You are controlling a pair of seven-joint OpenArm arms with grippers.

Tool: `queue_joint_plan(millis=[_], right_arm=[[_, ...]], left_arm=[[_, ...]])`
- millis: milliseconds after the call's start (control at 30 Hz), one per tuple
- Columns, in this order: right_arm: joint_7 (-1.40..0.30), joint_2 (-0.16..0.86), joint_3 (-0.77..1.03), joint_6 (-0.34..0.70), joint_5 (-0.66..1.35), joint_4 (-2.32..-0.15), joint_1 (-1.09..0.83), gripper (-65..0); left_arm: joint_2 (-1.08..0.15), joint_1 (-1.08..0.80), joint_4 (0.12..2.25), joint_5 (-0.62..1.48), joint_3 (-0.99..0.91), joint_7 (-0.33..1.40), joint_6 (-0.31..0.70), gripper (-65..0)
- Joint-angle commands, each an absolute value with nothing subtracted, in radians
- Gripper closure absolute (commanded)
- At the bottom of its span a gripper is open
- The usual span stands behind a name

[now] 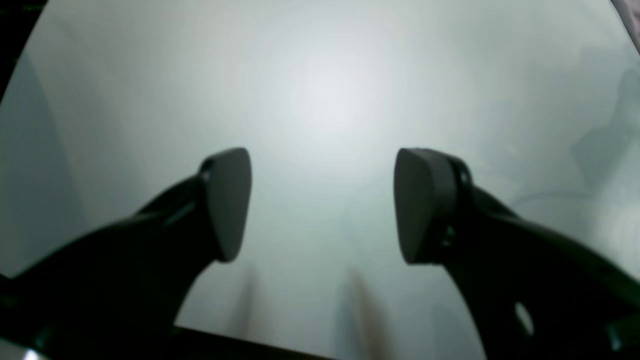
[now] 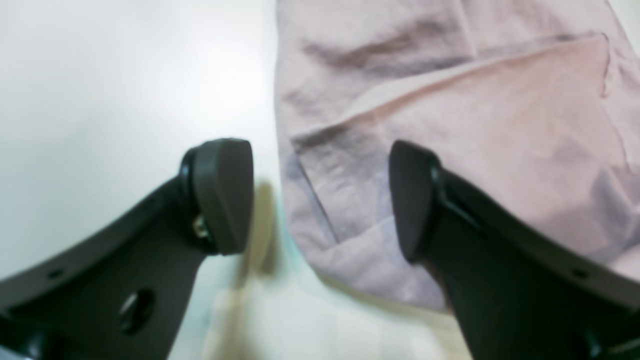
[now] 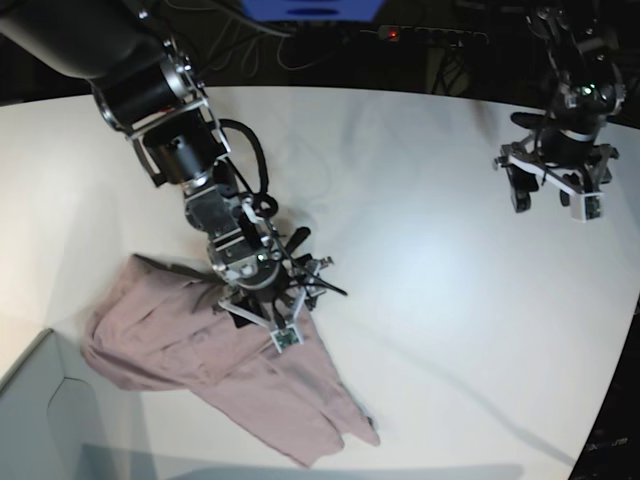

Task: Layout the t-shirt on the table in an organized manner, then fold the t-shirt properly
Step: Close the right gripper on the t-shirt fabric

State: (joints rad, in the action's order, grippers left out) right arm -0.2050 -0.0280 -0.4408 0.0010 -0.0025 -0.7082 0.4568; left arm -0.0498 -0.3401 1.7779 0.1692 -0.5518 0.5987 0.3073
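Note:
The pink-mauve t-shirt (image 3: 200,370) lies crumpled and creased on the white table (image 3: 420,260), at its near left. My right gripper (image 3: 258,325) hovers over the shirt's upper right edge. In the right wrist view that gripper (image 2: 320,200) is open: one finger is over bare table, the other over the t-shirt (image 2: 450,100), with nothing pinched between them. My left gripper (image 3: 552,200) hangs far off at the table's back right, away from the shirt. It (image 1: 322,205) stands open with only bare table (image 1: 325,90) beneath.
A pale grey box corner (image 3: 40,420) juts in at the near left, beside the shirt. Cables and a power strip (image 3: 420,35) lie behind the table's far edge. The table's curved edge runs down the right side (image 3: 610,400).

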Motion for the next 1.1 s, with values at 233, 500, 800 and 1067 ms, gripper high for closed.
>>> queue_joint_plan(millis=[233,500,800,1067], right_arm=[[-0.177,-0.031,-0.404,-0.107,-0.005,-0.682,0.512,-43.5],[-0.176,-0.035,-0.403,-0.122,-0.005,-0.588,0.558,-43.2],[-0.176,-0.036,-0.404,-0.122,-0.005,-0.588,0.558,-23.5],[-0.174,-0.053,-0.404,-0.124,-0.005,-0.590,0.559,0.0]], left_arm=[[-0.058,-0.337,1.788,0.179,-0.553,0.570,0.305,-43.4],[-0.058,-0.317,1.788,0.179,-0.558,0.573,0.305,-43.4],[-0.058,-0.317,1.761,0.179,-0.552,0.573,0.305,-43.4],[-0.058,-0.318,1.755,0.179,-0.558,0.572,0.305,-43.4]])
